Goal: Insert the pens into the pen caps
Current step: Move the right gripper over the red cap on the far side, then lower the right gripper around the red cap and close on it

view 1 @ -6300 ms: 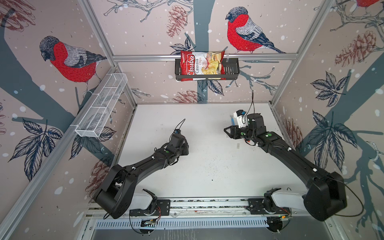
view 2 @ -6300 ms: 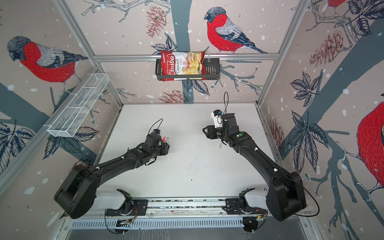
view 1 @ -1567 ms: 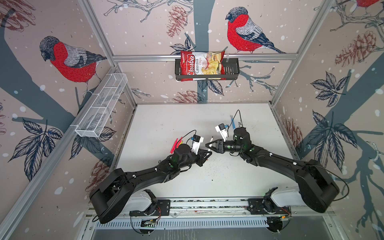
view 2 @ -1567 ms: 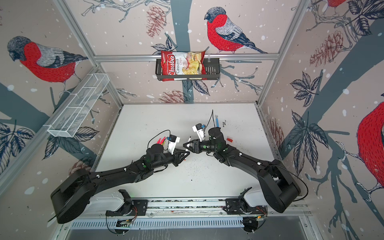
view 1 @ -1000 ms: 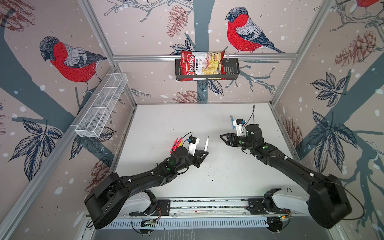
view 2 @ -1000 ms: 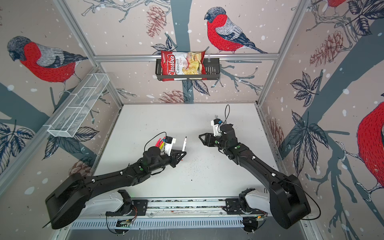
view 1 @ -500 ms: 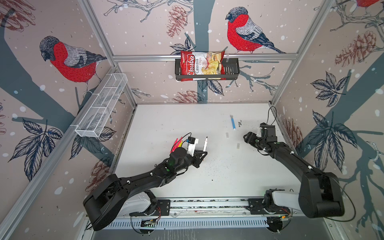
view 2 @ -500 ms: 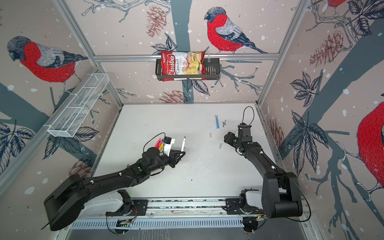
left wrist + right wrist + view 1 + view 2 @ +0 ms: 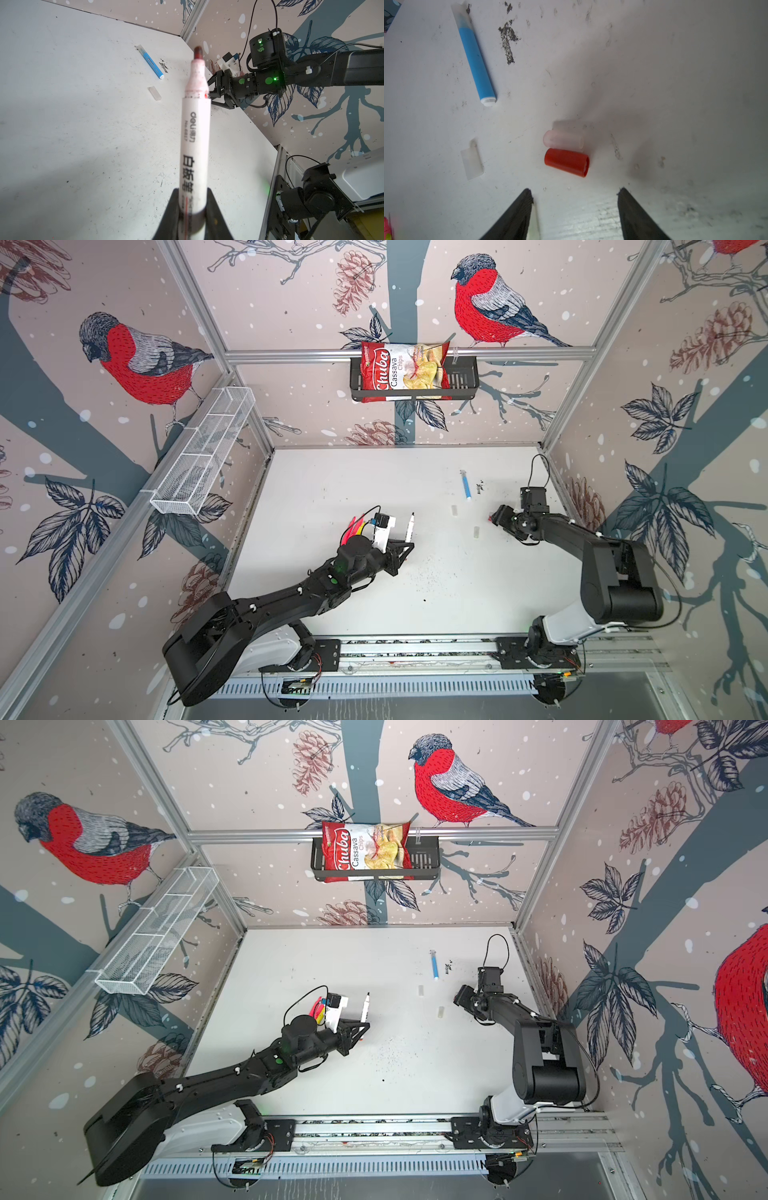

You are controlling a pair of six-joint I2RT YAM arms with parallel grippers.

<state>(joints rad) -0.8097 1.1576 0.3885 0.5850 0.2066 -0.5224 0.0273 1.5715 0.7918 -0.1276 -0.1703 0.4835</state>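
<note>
The left gripper (image 9: 192, 207) is clamped on the white-barrelled pen (image 9: 195, 135), with both black fingers (image 9: 173, 209) pressed against the rear of the barrel. The rest of the pen juts out past the fingertips. Its red-stained nose is uncapped, and the dark red tip is at the end farthest from the grip. In both top views the pen is held clear of the table (image 9: 332, 489), tip toward the back wall. Close behind this gripper's wrist lies a bunch of pink and yellow pens (image 9: 353, 526).

The right gripper (image 9: 574, 193) has its jaws apart with nothing between them, and it sits low over the table near the right wall. Just ahead of its fingertips the red cap (image 9: 566, 162) lies on its side. A translucent cap (image 9: 563, 139) lies parallel to it and right against it. A second translucent cap (image 9: 471, 161) lies well off to one side, near the blunt end of the blue pen (image 9: 475, 60). The blue pen rests flat on the table, and its other end is covered in clear plastic. A third translucent cap (image 9: 476, 532) lies on the table between the two grippers, nearer the right one.
</note>
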